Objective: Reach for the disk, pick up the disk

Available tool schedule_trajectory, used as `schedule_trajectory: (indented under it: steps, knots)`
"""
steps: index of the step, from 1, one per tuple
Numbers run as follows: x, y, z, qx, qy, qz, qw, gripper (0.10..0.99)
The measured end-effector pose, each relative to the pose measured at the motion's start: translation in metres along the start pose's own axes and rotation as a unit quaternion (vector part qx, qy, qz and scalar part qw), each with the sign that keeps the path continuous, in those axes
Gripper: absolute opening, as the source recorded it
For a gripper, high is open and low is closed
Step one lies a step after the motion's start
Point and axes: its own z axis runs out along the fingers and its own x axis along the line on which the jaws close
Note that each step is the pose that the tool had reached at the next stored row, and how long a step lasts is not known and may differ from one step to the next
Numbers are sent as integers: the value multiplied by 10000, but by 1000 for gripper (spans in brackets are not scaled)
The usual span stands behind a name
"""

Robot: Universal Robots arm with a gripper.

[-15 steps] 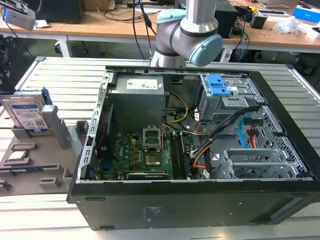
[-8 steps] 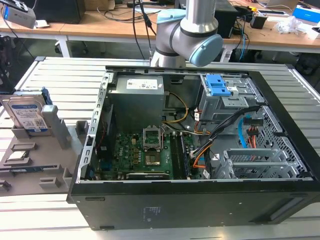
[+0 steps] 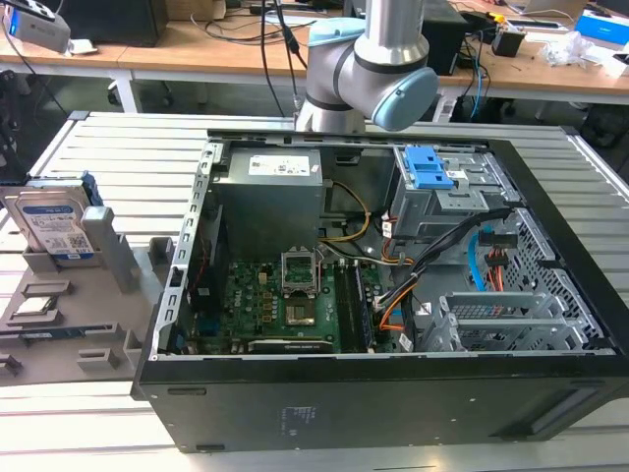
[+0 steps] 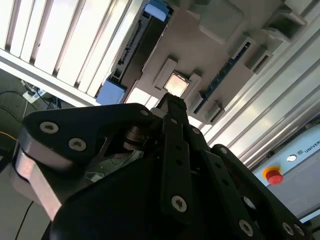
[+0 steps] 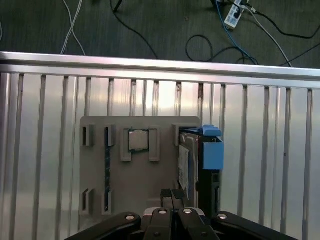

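The disk [image 3: 54,224] stands on edge in a slot of a grey holder [image 3: 118,295] at the exterior view's left. It is a silver drive with a white-and-blue label and a blue frame. In the first wrist view I look down on the disk [image 5: 191,160], and its blue frame [image 5: 211,150] shows along one side. My gripper [image 5: 171,194] hangs high above the holder, apart from the disk. Its fingers are shut together with nothing between them. In the second wrist view the gripper [image 4: 170,102] tip lines up near the small square chip [image 4: 176,84].
An open black computer case [image 3: 550,147] fills the table's middle, with a grey drive cage and blue latch [image 3: 429,167] inside. The holder also carries a silver chip [image 5: 138,140]. The slatted aluminium table [image 5: 45,150] ends at an edge, with cables [image 5: 235,20] on the floor beyond it.
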Motion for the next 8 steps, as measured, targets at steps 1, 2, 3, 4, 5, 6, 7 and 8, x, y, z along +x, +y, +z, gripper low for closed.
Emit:
schedule_trajectory:
  steps: [1, 2, 3, 4, 5, 6, 7, 8]
  knots:
    - [-1, 5, 0, 0, 0, 1, 10000, 106]
    - [-3, 16, 1, 0, 0, 2, 10000, 106]
    - [-2, 35, 1, 0, 0, 0, 10000, 106]
    - [-3, 52, 3, 0, 0, 0, 10000, 106]
    - [-5, 79, 4, 0, 0, 0, 10000, 106]
    - [-7, 99, 5, 0, 0, 0, 10000, 106]
    - [-12, 132, 7, 1, -1, 0, 10000, 106]
    - [-22, 159, 7, 0, 0, 0, 10000, 106]
